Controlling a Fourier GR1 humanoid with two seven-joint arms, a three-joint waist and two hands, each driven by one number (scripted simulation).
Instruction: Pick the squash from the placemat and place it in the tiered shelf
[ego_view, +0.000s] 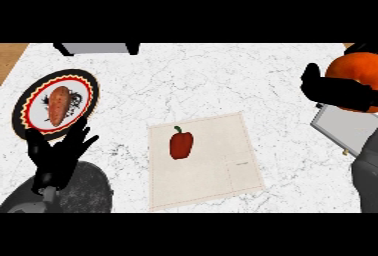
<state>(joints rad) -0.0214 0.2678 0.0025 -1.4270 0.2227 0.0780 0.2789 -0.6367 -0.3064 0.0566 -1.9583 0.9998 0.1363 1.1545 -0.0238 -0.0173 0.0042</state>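
Note:
My right hand (336, 90) is at the right edge, its black fingers curled round an orange squash (356, 67) held above the grey tiered shelf (336, 125). The beige placemat (207, 160) lies in the middle of the white marble counter, with only a red bell pepper (181, 144) on it. At the lower left my left hand (57, 150) rests open, fingers up, just below a plate.
A round plate (29, 107) with a black, red and yellow rim holds a sweet potato (59, 104) at the left. A grey object with black legs (97, 48) stands at the counter's far edge. The wooden floor shows at the top left corner.

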